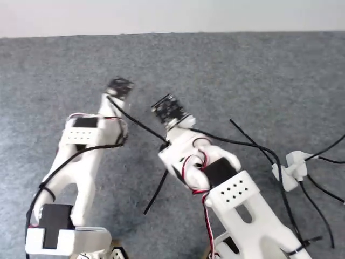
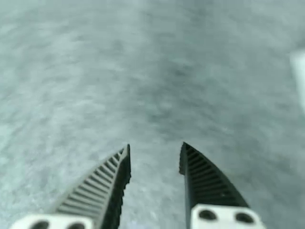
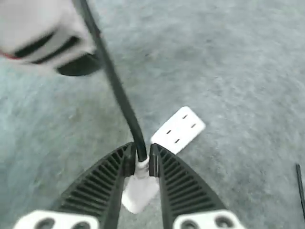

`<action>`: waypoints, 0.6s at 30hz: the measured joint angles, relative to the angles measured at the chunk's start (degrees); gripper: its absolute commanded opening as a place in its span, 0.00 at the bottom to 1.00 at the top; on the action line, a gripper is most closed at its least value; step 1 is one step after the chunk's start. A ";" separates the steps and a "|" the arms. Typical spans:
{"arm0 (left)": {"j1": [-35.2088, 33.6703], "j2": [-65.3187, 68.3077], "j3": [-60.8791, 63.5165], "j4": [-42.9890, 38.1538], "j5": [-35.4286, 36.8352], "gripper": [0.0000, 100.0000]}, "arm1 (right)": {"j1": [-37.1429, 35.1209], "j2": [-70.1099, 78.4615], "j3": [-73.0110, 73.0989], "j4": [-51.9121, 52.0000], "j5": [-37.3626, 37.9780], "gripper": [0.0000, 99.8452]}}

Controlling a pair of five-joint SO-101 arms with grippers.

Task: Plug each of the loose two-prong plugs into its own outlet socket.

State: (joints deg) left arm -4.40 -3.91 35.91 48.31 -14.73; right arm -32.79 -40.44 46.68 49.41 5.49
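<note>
Currently the right gripper (image 3: pixel 140 152) is closed on a white plug (image 3: pixel 139 188), whose black cord (image 3: pixel 116 90) runs out past the fingertips. Just beyond those tips, apart from the plug, a white outlet block (image 3: pixel 178 130) lies flat on grey carpet (image 3: pixel 248 71). The left gripper (image 2: pixel 155 155) hangs above the carpet, fingers spread apart. A white cluster (image 1: pixel 291 168) with black cords, possibly more plugs, lies beside the right arm.

plug (image 3: pixel 138 191) in right hand (image 3: pixel 141 147), outlet strip (image 3: pixel 178 130) near it

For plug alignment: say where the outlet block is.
Right wrist view: the outlet block lies on the carpet just past the plug in the right end effector.
</note>
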 measured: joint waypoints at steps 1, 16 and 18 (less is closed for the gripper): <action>-1.14 0.00 0.97 -2.46 1.93 0.16 | 0.79 0.00 0.00 -0.44 -1.14 0.01; -9.41 0.00 4.13 -16.53 18.55 0.16 | 2.73 0.00 1.23 -5.80 -7.74 0.01; -9.32 0.00 5.19 -16.53 18.64 0.16 | 2.73 0.00 3.60 -8.44 -7.91 0.01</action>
State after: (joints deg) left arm -13.71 -3.91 41.10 31.78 3.91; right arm -30.07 -40.44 50.29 40.97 -2.42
